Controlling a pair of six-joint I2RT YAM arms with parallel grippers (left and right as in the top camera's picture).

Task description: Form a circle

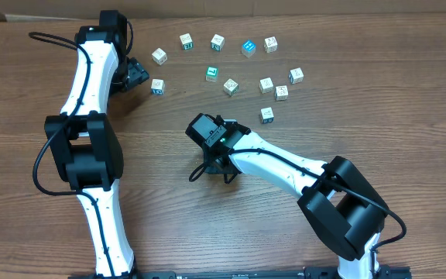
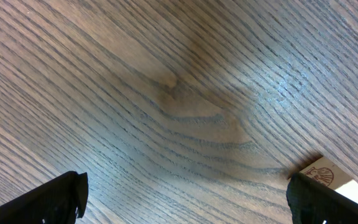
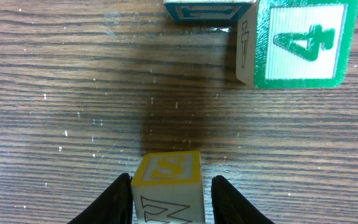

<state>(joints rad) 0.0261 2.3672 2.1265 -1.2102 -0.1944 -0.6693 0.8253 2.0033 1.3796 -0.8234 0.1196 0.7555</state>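
Right pincer (image 3: 166,193) grips a yellow S block (image 3: 166,167), lower centre, probably bound for the circle; left pincer (image 2: 188,199) gapes empty.

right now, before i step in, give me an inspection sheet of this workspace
surface: wood-grain table, no spills seen
job's things: cubes scattered across the far middle, no closed circle yet; a yellow S cube is held
clutter: nothing seen
hands: left hand open and empty, a brown-printed cube beside one finger; right hand shut on the yellow S cube
cables: black cable loop beside the left arm; another loop by the right wrist
surroundings: tan backing beyond the table's far edge
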